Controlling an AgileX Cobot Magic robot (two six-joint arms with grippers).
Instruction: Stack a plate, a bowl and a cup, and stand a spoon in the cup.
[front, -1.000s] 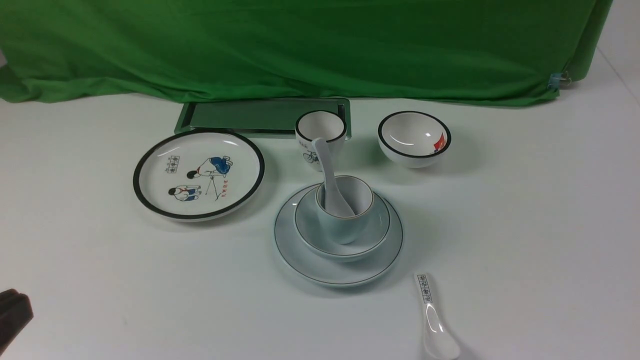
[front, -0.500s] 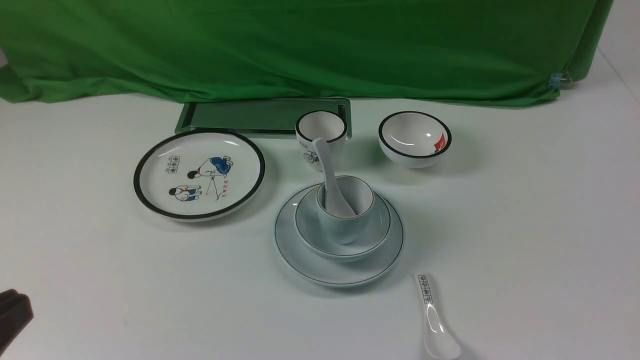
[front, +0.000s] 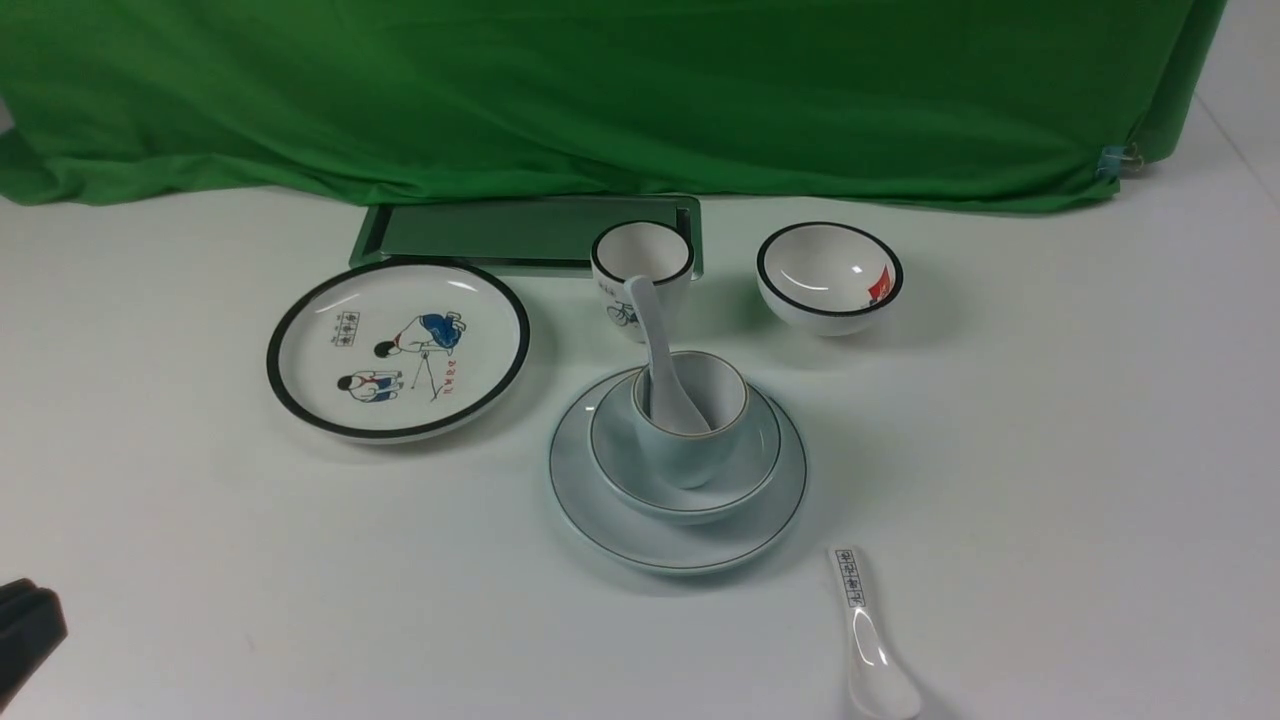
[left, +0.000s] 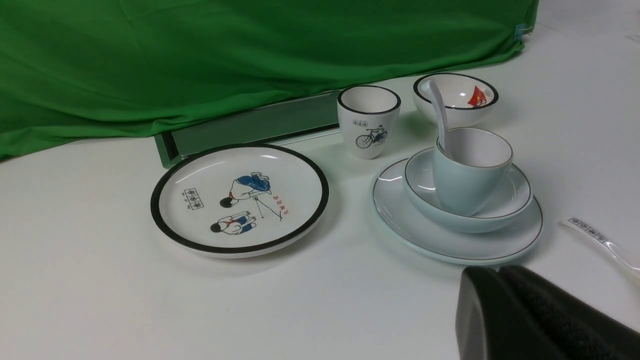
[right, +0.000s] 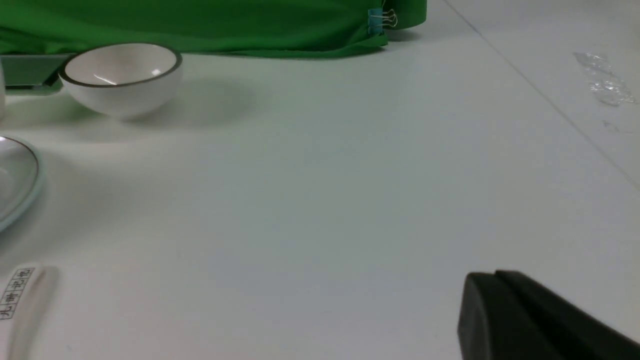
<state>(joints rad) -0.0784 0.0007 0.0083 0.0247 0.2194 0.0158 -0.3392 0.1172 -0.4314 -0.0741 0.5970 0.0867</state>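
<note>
- Spoon (front: 660, 345) is standing in cup (front: 690, 420), atop bowl (front: 684, 462) and plate (front: 677, 508); nothing is shifting since a second ago.
- Left gripper (front: 25, 632) and right gripper (right: 520, 315) are resting closed and empty; stacking is looking complete.

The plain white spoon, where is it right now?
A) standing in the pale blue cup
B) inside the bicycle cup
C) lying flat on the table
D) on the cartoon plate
A: the spoon stands with its scoop down inside the cup, its handle leaning over the rim, and the cup sits in the bowl on the plate.
</note>
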